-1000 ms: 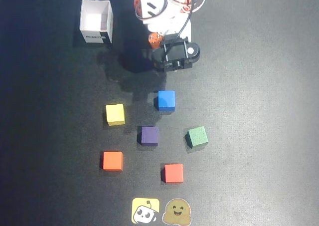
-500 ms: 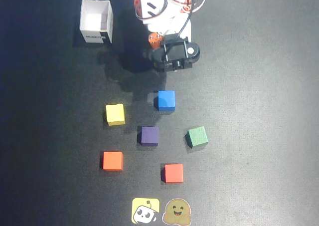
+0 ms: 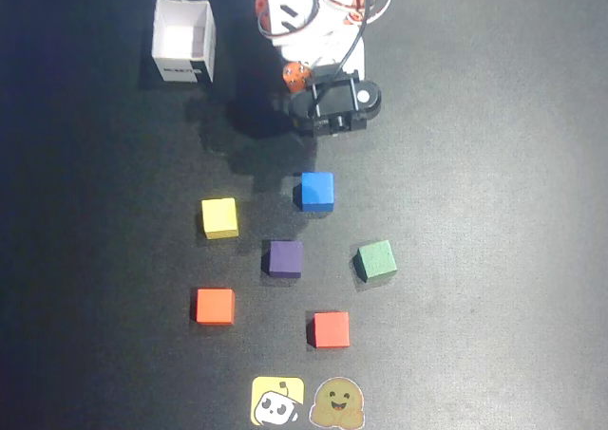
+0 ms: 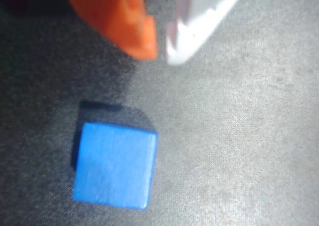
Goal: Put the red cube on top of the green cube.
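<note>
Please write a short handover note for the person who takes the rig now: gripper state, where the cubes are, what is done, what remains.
Gripper: empty, fingertips nearly together, hanging above the mat near the blue cube.
Red cube: on the mat, bottom centre of the overhead view, untouched.
Green cube: on the mat, up and right of the red one, nothing on it.
Orange cube at lower left looks similar; do not confuse.
Done: nothing.
Left: grasp red, stack on green.

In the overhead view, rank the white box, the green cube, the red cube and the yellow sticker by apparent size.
1. White box, clearly largest.
2. Yellow sticker, somewhat bigger than a cube.
3. Green cube and red cube: they look alike, so no ranking between them.
</note>
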`<state>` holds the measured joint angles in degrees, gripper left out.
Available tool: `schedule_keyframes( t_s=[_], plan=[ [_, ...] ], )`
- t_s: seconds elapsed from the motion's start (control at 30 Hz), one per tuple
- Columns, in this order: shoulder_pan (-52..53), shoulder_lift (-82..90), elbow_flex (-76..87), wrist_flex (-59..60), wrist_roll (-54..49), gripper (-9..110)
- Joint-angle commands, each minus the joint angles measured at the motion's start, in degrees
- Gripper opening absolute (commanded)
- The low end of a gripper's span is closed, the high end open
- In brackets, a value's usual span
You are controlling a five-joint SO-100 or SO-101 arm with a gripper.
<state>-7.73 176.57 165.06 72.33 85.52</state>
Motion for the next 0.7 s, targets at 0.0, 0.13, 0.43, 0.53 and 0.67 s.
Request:
schedule_keyframes(
  t_s=[0.0,0.13,0.43,0.53,0.67],
  plan=[
    [-0.35,0.62,-0.44,0.18,0.00,0],
    [-0.35,0.62,-0.44,0.18,0.00,0],
    [-1.32,0.62,-0.44,0.18,0.00,0],
    [-1.32,0.62,-0.44,0.18,0.00,0],
    [-1.32,0.62,-0.44,0.18,1.32,0]
  ],
)
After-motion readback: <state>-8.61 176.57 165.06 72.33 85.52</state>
